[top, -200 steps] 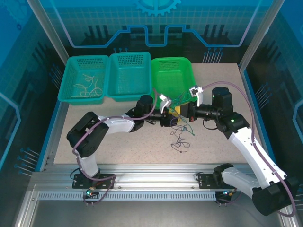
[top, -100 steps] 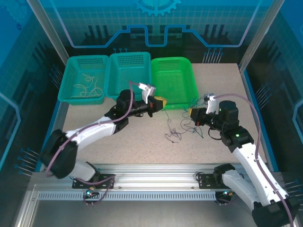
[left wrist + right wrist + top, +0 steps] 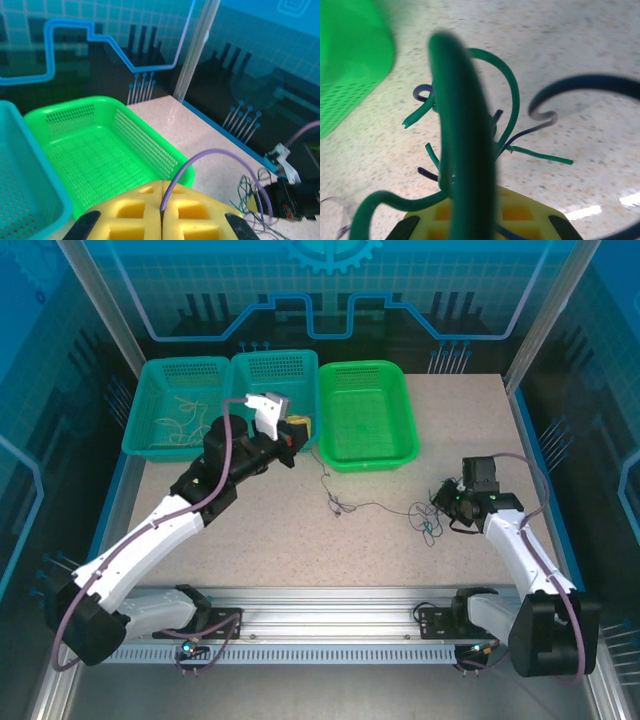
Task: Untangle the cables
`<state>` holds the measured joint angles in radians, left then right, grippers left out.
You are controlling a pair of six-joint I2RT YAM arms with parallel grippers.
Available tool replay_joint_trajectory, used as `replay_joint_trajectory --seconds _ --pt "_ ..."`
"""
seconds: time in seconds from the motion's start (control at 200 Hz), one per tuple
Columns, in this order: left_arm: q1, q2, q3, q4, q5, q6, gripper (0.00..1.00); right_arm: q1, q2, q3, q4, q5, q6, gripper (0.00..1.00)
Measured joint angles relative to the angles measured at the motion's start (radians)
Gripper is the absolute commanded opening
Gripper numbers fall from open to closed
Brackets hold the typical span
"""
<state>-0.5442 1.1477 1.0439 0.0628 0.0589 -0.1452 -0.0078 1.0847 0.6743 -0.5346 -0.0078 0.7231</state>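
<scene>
The cables (image 3: 428, 522) lie as a small dark clump on the table (image 3: 250, 530), right of centre in the top view, touching the right gripper (image 3: 447, 500). One thin strand (image 3: 338, 506) runs from the clump leftward across the table to a small kink below the green basket (image 3: 365, 420). From there it rises to the left gripper (image 3: 301, 428), which hangs at the front rim of the middle teal basket (image 3: 265, 380). Cream wires (image 3: 185, 422) lie in the far-left teal basket (image 3: 140, 420).

Left wrist view: the left gripper (image 3: 161, 212) sits at the bottom edge, its yellow pads (image 3: 130, 220) pressed together and pinching a purple strand (image 3: 210, 152). The strand arcs up and right, then drops to the clump (image 3: 250, 187) at lower right.

Right wrist view: the right gripper (image 3: 477, 220) sits at the bottom edge, its pads (image 3: 520, 212) closed on green strands (image 3: 462, 125). A dark strand (image 3: 580, 85) curls at upper right.
</scene>
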Motion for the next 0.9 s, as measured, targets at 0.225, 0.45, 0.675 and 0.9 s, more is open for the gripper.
replay_joint_trajectory --seconds 0.225,0.45,0.675,0.9 --pt "0.000 -0.013 -0.002 -0.055 -0.002 -0.003 0.00 0.005 -0.002 -0.045 0.028 -0.013 0.015 0.33" --pt "-0.008 0.021 -0.019 -0.050 0.028 -0.032 0.00 0.212 -0.085 -0.013 -0.035 0.149 -0.086 0.66" --pt "-0.022 0.058 -0.019 -0.050 0.045 -0.032 0.00 0.420 -0.243 0.003 0.066 0.155 -0.273 0.86" --pt "-0.041 0.065 -0.019 -0.050 0.051 -0.032 0.00 0.641 0.004 0.082 0.218 0.156 -0.424 0.84"
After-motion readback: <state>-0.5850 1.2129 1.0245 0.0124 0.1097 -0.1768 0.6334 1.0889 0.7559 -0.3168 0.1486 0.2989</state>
